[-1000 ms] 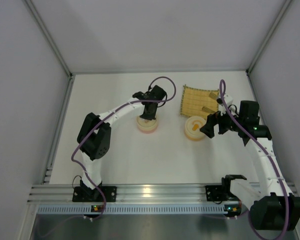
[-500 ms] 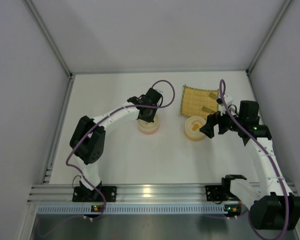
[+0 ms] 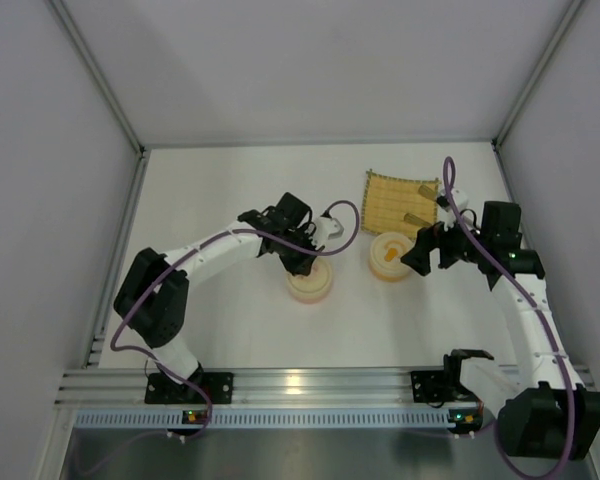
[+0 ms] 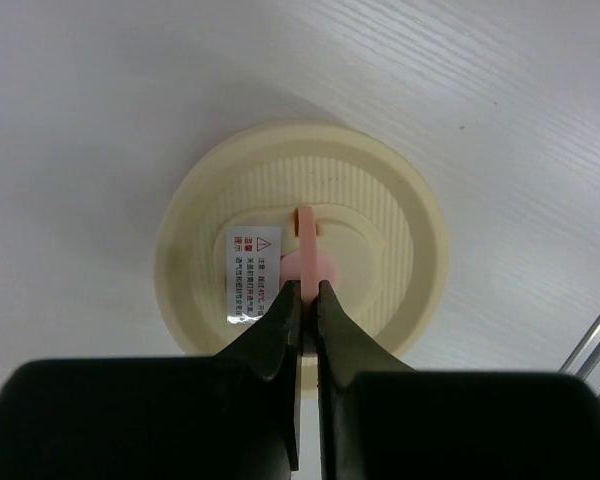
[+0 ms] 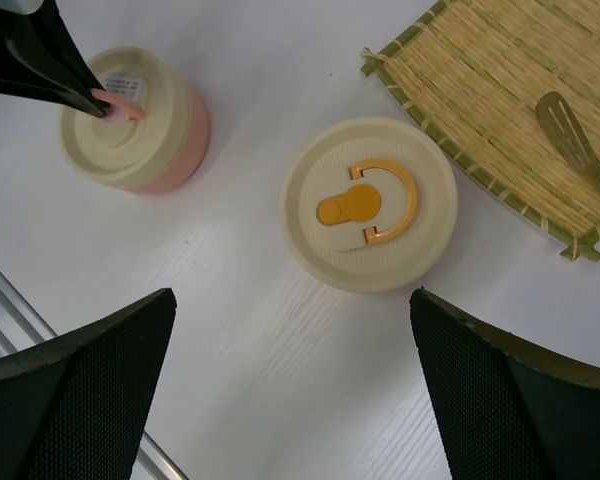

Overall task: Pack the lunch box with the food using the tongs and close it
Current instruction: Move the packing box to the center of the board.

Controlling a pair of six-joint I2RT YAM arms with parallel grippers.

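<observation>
The lunch box (image 3: 310,288) is a round pink tub with a cream lid (image 4: 380,240), closed, on the white table. My left gripper (image 4: 308,290) is shut on the lid's upright pink handle (image 5: 120,103), coming down at a slant from above. A second cream-lidded round box (image 5: 370,262) with a flat orange handle sits to its right. My right gripper (image 5: 292,300) hovers open just near of that box (image 3: 388,255), holding nothing. One silver end of the tongs (image 5: 565,125) lies on the bamboo mat (image 5: 480,90). The food is out of view.
The bamboo mat (image 3: 390,195) lies at the back right, just behind the orange-handled box. An aluminium rail (image 3: 300,385) runs along the near table edge. Grey enclosure walls close off the left, right and back.
My left gripper has moved toward the near edge and slightly right, and the pink lunch box has come along with it. The right arm has stayed put.
</observation>
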